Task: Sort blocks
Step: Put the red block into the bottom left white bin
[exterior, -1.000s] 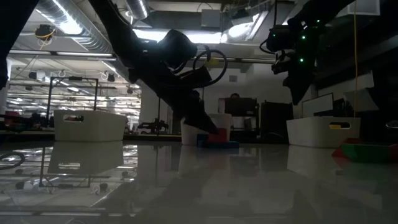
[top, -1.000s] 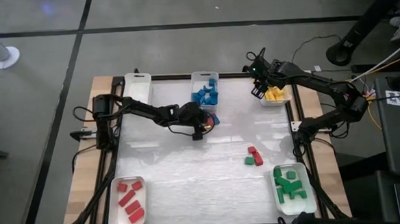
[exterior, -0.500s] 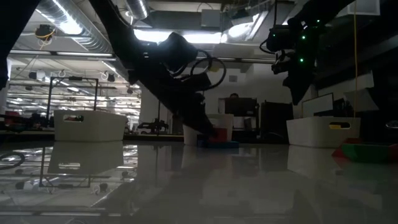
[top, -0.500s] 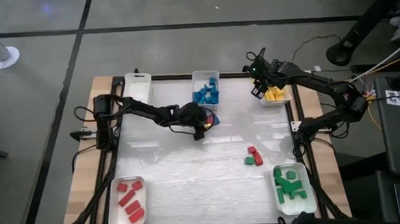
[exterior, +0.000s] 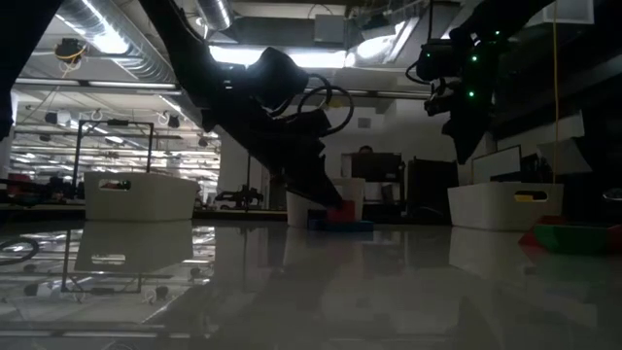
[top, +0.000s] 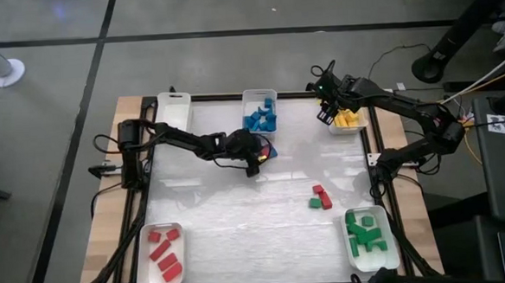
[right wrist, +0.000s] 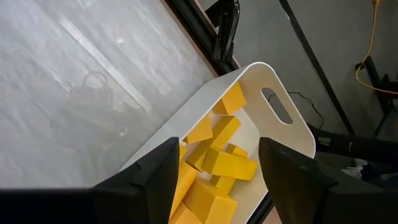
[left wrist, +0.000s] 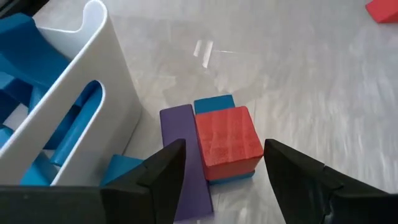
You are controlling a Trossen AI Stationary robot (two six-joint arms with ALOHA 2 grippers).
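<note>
left gripper (left wrist: 221, 168) spread wide, empty, astride the red block (left wrist: 227, 140) lying just ahead; right gripper (right wrist: 214, 171) open, empty, over yellow blocks (right wrist: 214, 163).

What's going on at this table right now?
A two-armed robot is sorting coloured blocks into white trays. The left end effector is open, its fingers either side of a red cube that sits on a blue block beside a purple bar, just outside the tray of blue blocks. The right end effector hangs open over the tray of yellow blocks. A few red and green blocks are loose mid-table.
</note>
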